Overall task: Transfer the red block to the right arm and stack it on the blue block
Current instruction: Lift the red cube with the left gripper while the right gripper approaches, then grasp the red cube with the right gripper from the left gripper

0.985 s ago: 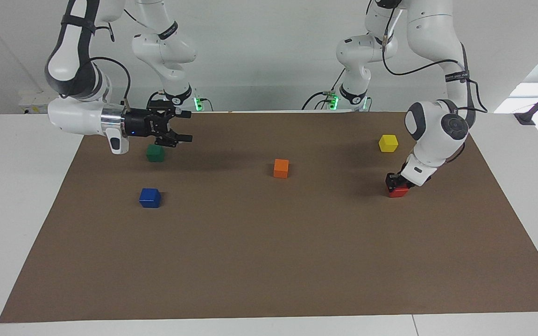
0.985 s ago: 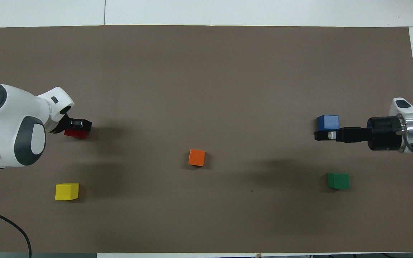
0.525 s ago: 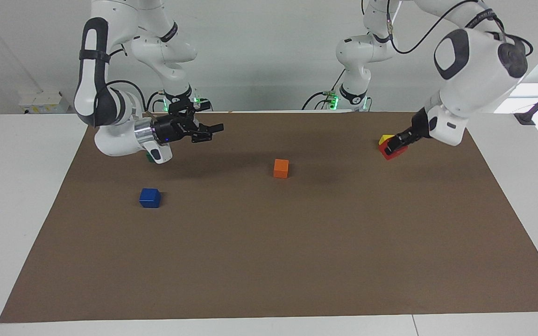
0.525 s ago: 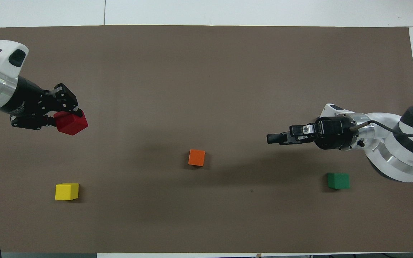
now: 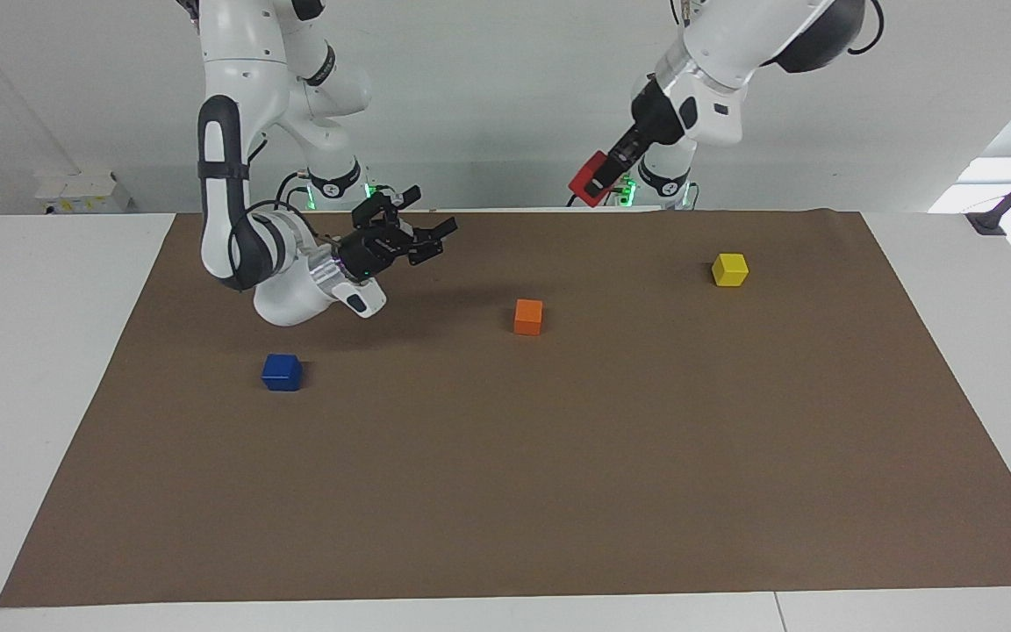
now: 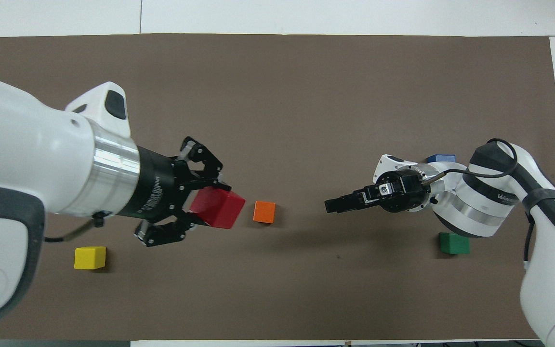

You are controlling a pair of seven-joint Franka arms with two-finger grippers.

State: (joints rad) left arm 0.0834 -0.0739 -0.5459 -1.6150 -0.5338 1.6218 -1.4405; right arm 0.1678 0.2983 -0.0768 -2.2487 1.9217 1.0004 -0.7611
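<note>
Red block (image 5: pixel 588 178) rides high, clamped in the left gripper (image 6: pixel 195 209), pointing at three o'clock in the overhead view toward the right gripper (image 5: pixel 422 224), whose spread fingers seemingly await the handover.

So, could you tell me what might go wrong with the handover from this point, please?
1. The left gripper holds the red block high in the air; a slip would drop it far, and it could bounce away.
2. The right gripper is open and apart from the block; a misaligned approach could knock it loose.
3. The blue block sits close by the right arm, which could nudge it.
</note>
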